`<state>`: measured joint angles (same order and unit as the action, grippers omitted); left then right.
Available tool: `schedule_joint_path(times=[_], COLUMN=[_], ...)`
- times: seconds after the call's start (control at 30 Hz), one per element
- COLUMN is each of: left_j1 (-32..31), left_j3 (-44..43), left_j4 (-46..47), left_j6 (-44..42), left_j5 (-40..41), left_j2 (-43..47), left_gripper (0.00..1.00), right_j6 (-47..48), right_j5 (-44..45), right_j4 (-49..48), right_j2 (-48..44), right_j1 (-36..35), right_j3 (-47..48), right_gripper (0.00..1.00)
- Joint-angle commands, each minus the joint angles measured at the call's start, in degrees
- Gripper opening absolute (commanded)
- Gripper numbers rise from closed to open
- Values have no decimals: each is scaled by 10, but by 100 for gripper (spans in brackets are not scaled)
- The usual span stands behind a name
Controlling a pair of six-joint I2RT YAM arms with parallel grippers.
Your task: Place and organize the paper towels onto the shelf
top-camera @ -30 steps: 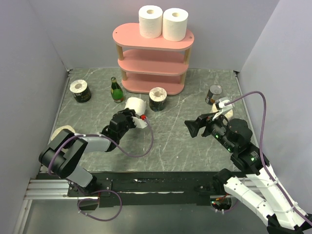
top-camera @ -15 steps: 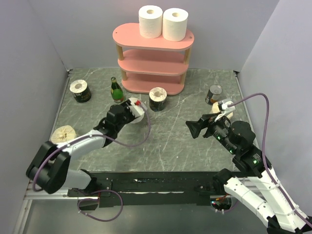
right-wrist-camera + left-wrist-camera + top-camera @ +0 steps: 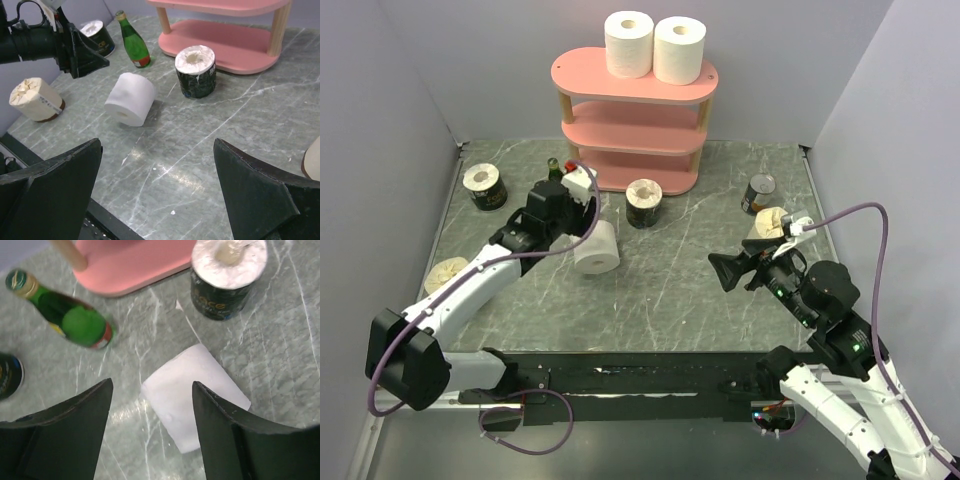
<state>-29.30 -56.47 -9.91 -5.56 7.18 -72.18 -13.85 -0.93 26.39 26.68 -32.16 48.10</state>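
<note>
A white paper towel roll (image 3: 596,248) lies on its side on the table; it also shows in the left wrist view (image 3: 195,395) and the right wrist view (image 3: 129,99). My left gripper (image 3: 563,222) hovers just above and behind it, open and empty (image 3: 151,385). My right gripper (image 3: 725,268) is open and empty over the table's right half (image 3: 157,145). The pink shelf (image 3: 635,85) stands at the back with two white rolls (image 3: 629,43) on its top board. A dark-banded roll (image 3: 644,203) stands in front of the shelf. Another dark-banded roll (image 3: 483,185) stands far left.
A cream roll (image 3: 447,273) lies at the left edge. Another cream roll (image 3: 767,222) sits beside a metal can (image 3: 758,192) on the right. A green bottle (image 3: 75,315) stands by the shelf's left foot, mostly hidden behind my left wrist from above. Grey walls enclose the table.
My left arm has stretched out and risen, away from the white roll. The roll now lies free, a little nearer. My right gripper has drifted slightly to the right.
</note>
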Motion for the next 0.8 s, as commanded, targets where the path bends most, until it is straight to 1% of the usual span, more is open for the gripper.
schedule_joint_path(times=[0.0, 0.03, 0.07, 0.1, 0.13, 0.17, 0.3, 0.33, 0.4, 0.47, 0.53, 0.6, 0.77], left_j1=[13, 13, 12, 0, -9, -31, -52, -53, -60, -67, -76, -99, -176], left_j3=[-40, -21, -8, 8, 41, 54, 79, 84, 94, 110, 136, 165, 217], left_j4=[-57, -48, -37, -9, 7, 21, 51, 61, 81, 102, 125, 139, 179], left_j6=[80, 70, 21, -3, -23, -56, -84, -88, -98, -109, -126, -166, -245], left_j5=[-10, -11, -21, -19, -9, 25, 84, 86, 88, 85, 100, 118, 210], left_j2=[-1, 0, 4, 6, 11, 19, 20, 25, 50, 79, 94, 105, 86], left_gripper=[74, 74, 73, 72, 75, 77, 76, 78, 86, 88, 90, 91, 92], right_j6=[-6, -6, -7, -7, -7, -7, -4, -3, 0, 0, 0, 0, 1], right_j5=[0, 0, 0, 0, 1, 2, 6, 7, 7, 6, 5, 4, 3], right_j4=[-4, -3, -2, -1, 0, -1, -3, -2, 0, -2, -5, -8, -16], right_j2=[-7, -6, -7, -7, -9, -11, -15, -12, -8, -3, -3, -4, -4], right_j1=[-3, -2, -3, -4, -2, -3, -3, -2, -3, -2, -3, -2, -2], right_j3=[23, 23, 22, 23, 22, 21, 18, 19, 22, 24, 21, 18, 16], right_gripper=[100, 99, 100, 100, 99, 99, 100, 100, 99, 99, 100, 100, 100])
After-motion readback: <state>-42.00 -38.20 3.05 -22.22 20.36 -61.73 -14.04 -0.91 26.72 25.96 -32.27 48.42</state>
